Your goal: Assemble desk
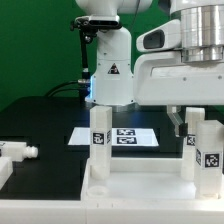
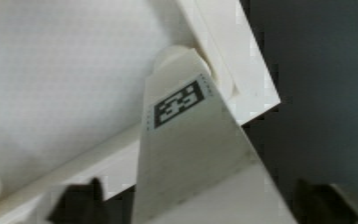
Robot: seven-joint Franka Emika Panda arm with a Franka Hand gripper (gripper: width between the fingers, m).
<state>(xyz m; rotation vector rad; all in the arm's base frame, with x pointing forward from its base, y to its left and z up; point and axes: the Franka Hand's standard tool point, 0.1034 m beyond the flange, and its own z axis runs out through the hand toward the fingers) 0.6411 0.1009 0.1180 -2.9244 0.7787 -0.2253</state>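
The desk's white rimmed tabletop (image 1: 140, 186) lies flat at the front of the exterior view. One white tagged leg (image 1: 99, 135) stands upright on it at the left, and two more legs stand at the right. My gripper (image 1: 193, 122) hangs straight over one of the right legs, with its dark fingers down past the leg's top. In the wrist view this leg (image 2: 194, 150) and its tag run up between the two fingers (image 2: 80, 203). A narrow gap shows on each side, so the gripper (image 2: 194, 208) is open around it. Beyond lies the tabletop (image 2: 69, 80).
A loose white leg (image 1: 18, 151) lies on the black table at the exterior view's left, with another white part (image 1: 5, 172) in front of it. The marker board (image 1: 122, 135) lies flat behind the tabletop. The arm's base (image 1: 110, 75) stands at the back.
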